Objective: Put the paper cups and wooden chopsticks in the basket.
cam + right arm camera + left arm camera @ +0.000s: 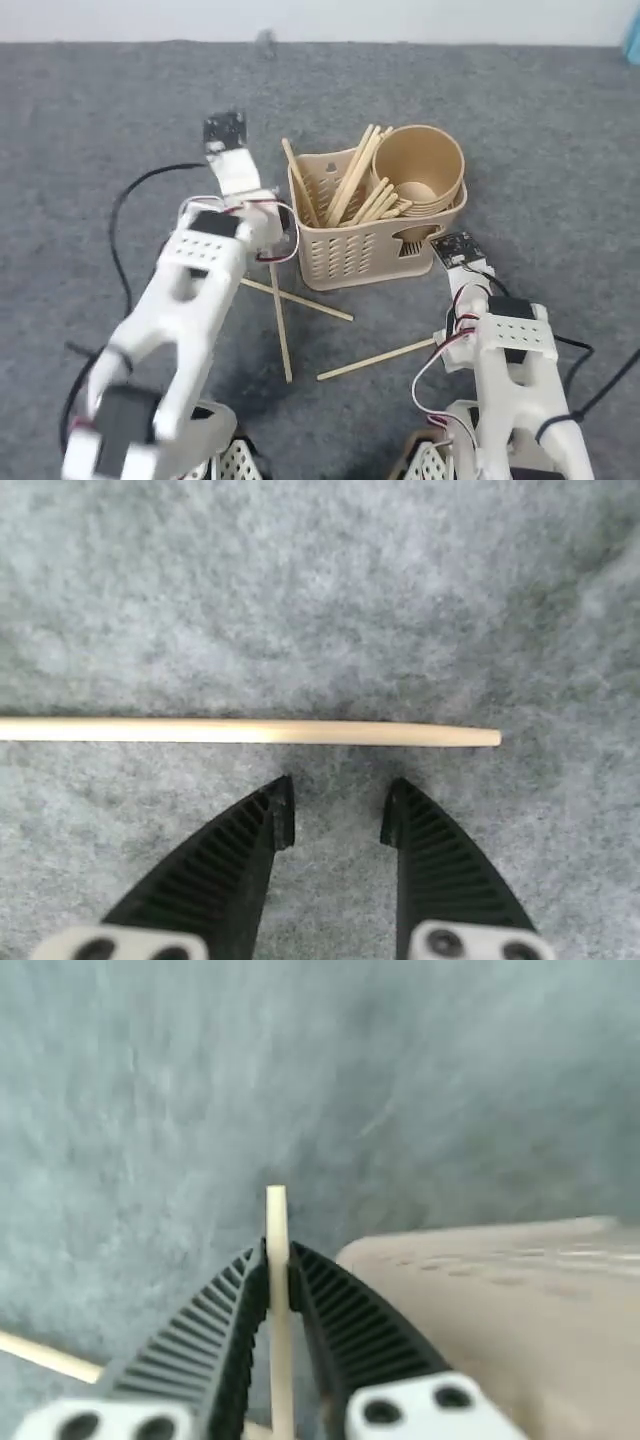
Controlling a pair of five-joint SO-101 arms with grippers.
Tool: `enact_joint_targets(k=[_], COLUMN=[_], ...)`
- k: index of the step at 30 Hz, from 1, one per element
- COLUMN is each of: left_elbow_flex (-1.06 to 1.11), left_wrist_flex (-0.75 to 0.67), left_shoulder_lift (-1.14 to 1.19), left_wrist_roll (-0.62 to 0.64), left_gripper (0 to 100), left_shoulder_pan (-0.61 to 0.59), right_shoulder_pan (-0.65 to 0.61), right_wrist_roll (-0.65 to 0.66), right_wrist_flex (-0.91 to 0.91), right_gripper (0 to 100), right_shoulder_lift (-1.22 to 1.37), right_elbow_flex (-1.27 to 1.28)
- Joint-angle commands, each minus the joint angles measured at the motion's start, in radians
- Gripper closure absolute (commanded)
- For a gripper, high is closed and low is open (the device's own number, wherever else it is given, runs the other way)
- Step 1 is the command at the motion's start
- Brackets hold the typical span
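Observation:
A beige slotted basket [350, 255] stands mid-table, with stacked paper cups [425, 165] and several wooden chopsticks [355, 185] in it. My left gripper [277, 1255] is shut on a chopstick [276, 1210] whose tip pokes out past the fingertips, right beside the basket wall [500, 1310]. The left arm [215, 250] sits against the basket's left side. My right gripper [337, 815] is open, hovering over the carpet just short of a loose chopstick [250, 730] that lies across in front of its fingers. That chopstick [378, 358] lies below the basket, left of the right arm [500, 340].
One more chopstick lies on the grey carpet in front of the basket, slanting [300, 300] in the picture [283, 330]. Black cables [125, 215] trail at the left. Open carpet stretches beyond and to both sides of the basket.

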Motion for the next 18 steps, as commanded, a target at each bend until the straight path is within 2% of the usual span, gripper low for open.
enact_joint_targets(k=[1, 4, 10, 14, 18], left_elbow_flex=[-0.007, -0.028, -0.048, -0.044, -0.044], left_wrist_flex=[0.028, 0.046, 0.003, -0.129, -0.347], left_shoulder_lift=[-0.276, -0.494, -0.901, -1.073, -1.108], left_wrist_roll=[0.003, -0.031, -0.235, -0.328, -0.341], left_gripper=[99, 99, 99, 99, 99], left_shoulder_pan=[-0.035, -0.058, -0.058, -0.054, -0.049], right_shoulder_pan=[-0.002, -0.002, -0.002, -0.002, -0.002], right_wrist_roll=[0.014, 0.014, 0.014, 0.014, 0.014], right_wrist_flex=[-0.002, -0.002, -0.002, -0.002, -0.002], right_gripper=[84.4, 84.4, 84.4, 84.4, 84.4], right_shoulder_lift=[-0.001, -0.001, -0.001, -0.001, -0.001], right_elbow_flex=[0.011, 0.011, 0.011, 0.011, 0.011])
